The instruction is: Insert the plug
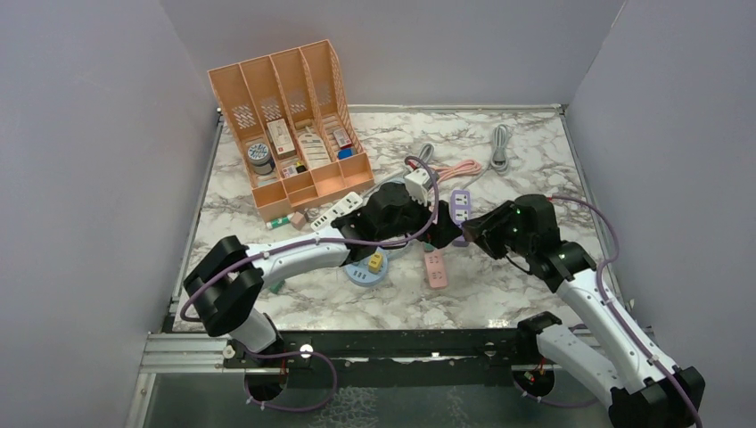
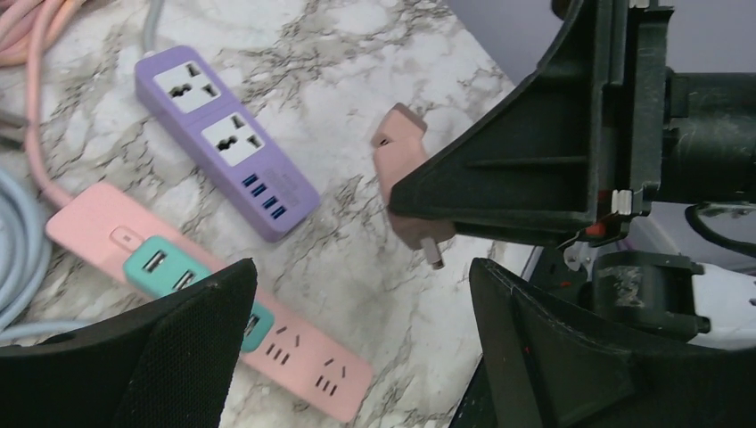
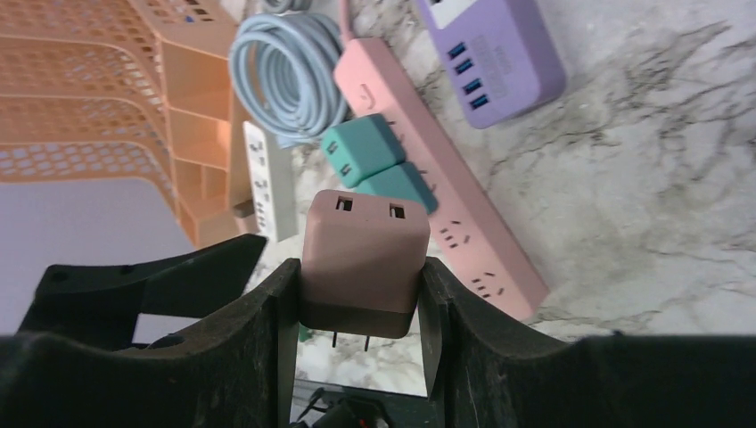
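Note:
My right gripper (image 3: 358, 278) is shut on a dusty-pink two-port USB charger plug (image 3: 361, 254), held by its sides with its two prongs pointing down, above the marble. The plug also shows in the left wrist view (image 2: 406, 165), beside the near end of the purple power strip. The pink strip (image 3: 464, 227) carries two teal plugs (image 3: 374, 160), and its end sockets are free. My left gripper (image 2: 364, 267) is open and empty, hovering over the strip's far part, facing the right gripper (image 1: 477, 227).
A purple power strip (image 1: 460, 203) lies beside the pink one. A white strip (image 1: 337, 211), coiled cables (image 1: 499, 147) and an orange organizer (image 1: 290, 116) sit behind. A blue disc with a yellow piece (image 1: 370, 267) lies at front left.

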Controlling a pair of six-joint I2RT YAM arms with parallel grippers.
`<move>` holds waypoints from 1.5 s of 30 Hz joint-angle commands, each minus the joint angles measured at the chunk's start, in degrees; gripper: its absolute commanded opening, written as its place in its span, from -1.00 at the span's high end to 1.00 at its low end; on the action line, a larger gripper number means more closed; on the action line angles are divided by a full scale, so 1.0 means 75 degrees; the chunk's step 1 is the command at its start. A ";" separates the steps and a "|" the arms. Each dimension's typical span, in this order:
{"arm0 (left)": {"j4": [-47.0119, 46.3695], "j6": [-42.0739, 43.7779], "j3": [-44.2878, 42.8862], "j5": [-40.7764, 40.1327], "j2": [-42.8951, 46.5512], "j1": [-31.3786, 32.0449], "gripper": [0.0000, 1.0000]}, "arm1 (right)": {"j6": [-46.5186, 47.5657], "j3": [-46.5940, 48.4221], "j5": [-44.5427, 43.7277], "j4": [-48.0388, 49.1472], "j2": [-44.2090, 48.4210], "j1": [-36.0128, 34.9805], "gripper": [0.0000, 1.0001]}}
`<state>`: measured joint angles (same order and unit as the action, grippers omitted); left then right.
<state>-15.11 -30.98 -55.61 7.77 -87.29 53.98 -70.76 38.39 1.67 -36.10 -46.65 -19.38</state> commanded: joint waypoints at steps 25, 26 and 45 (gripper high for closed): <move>-0.1809 -0.1389 -0.0464 -0.0454 -0.0784 0.0104 0.15 | -0.1275 -0.0237 0.1683 0.2818 0.0017 0.0029 0.52; -0.1835 -0.1380 -0.0472 -0.0492 -0.0819 0.0104 0.24 | -0.1252 -0.0191 0.1742 0.2820 -0.0025 0.0038 0.49; -0.1875 -0.0227 0.0292 0.1751 0.0487 -0.0455 0.84 | 0.2816 0.1000 0.1052 0.0977 0.1167 0.0029 -0.74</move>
<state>-26.44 -34.98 -54.65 9.56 -89.45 53.10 -62.76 43.24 10.22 -26.35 -42.89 -18.79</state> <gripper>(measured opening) 0.354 0.867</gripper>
